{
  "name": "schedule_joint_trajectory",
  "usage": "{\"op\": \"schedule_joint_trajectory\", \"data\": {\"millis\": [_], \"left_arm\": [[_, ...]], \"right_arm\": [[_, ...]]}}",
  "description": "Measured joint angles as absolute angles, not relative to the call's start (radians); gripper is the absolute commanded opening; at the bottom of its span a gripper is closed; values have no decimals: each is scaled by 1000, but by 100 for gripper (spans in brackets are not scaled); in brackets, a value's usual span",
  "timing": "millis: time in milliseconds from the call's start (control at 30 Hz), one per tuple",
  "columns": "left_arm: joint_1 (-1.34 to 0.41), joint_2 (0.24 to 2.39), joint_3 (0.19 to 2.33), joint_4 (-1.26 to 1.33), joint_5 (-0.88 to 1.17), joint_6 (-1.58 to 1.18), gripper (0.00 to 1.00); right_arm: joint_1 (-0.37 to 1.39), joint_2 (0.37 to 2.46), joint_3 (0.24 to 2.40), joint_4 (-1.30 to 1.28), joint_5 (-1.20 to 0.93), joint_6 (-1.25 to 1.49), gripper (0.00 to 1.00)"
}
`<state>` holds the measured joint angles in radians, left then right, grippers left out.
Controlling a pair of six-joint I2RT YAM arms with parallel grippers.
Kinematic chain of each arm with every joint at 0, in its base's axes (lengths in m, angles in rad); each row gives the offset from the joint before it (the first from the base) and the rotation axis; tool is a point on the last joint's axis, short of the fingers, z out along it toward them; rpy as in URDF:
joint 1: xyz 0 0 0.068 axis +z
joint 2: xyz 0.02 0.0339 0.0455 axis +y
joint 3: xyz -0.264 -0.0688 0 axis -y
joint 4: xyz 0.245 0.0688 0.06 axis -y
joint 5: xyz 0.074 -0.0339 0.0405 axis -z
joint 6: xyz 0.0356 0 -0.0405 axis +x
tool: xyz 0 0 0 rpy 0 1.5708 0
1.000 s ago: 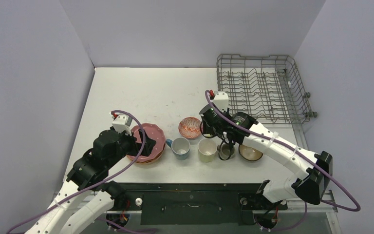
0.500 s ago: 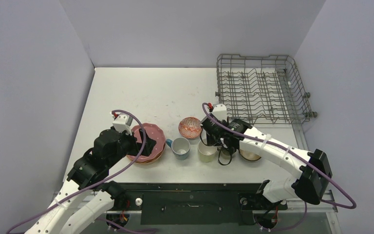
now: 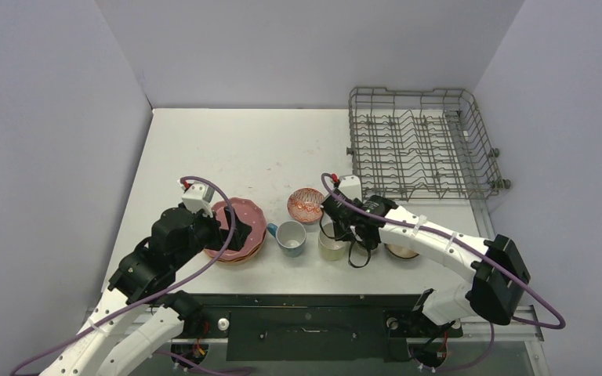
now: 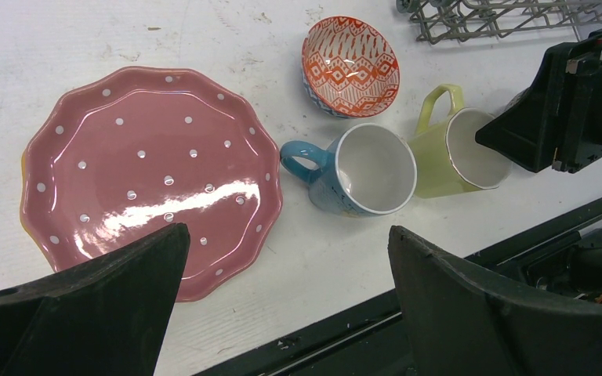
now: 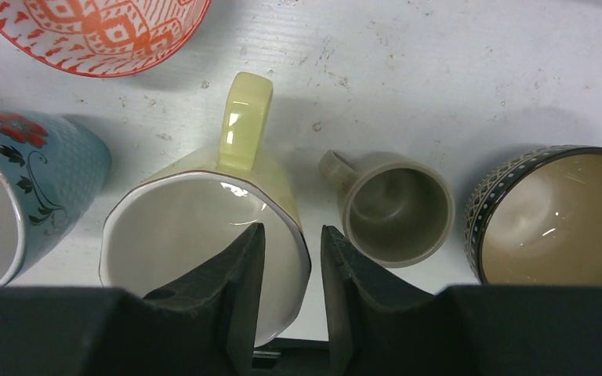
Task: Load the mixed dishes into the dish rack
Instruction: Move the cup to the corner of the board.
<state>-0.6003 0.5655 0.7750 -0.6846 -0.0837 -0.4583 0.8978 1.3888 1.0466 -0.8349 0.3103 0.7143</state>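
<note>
Before lifting pale-yellow mug [image 5: 196, 235], confirm grip. Stands upright on table [image 3: 227, 149] near front edge, handle pointing to far side, well apart from dish rack [image 3: 419, 90]. Sits in a tight row: light-blue mug [image 5: 31, 196] just beside on L, small olive mug [image 5: 396, 207] just beside on R, dark-brown bowl [image 5: 553, 215] next out, red-patterned bowl [image 5: 94, 23] behind.

R gripper [image 5: 291, 235]: astride mug wall on olive-mug side, one finger inside, one outside, jaws close together. Cannot tell whether pads bite the wall or stand just off it.

L gripper [image 4: 286, 233]: jaws wide apart, holding nothing, hovering over pink dotted plate [image 4: 149, 180] atop plate stack.

Likely faults from here:
- Slip or tilt on lift. Cause: pinch on one thin glazed wall, off-centre, w/ mug weight hanging to one side. Verify firm clamp first.
- Olive mug knocked or tipped. Cause: outer finger working in the narrow gap beside it. Lift straight up, no sideways drift.
- Clash w/ olive mug or bowl en route to rack. Cause: low swing to R. Gain height first.
- Handle snag on tines. Cause: poor orientation at set-down.
</note>
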Motion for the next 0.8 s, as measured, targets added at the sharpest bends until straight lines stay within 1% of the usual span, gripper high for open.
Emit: {"op": "schedule_joint_trajectory", "data": {"millis": [33,267,400,433,800], "left_arm": [[-600,566,775,-685,-84,-458,96],[-600,566,775,-685,-83,-458,96],[-600,566,775,-685,-84,-458,96],[-600,566,775,-685,-84,-458,96],[-600,566,775,-685,-84,-458,96]], "right_arm": [[898,1390,1045,-834,308,714,24],[897,1405,1034,-815,306,710,12],[898,1405,1033,-815,304,705,1],[898,1405,1033,-810,302,708,0],[898,1397,1030,-808,299,707,0]]}}
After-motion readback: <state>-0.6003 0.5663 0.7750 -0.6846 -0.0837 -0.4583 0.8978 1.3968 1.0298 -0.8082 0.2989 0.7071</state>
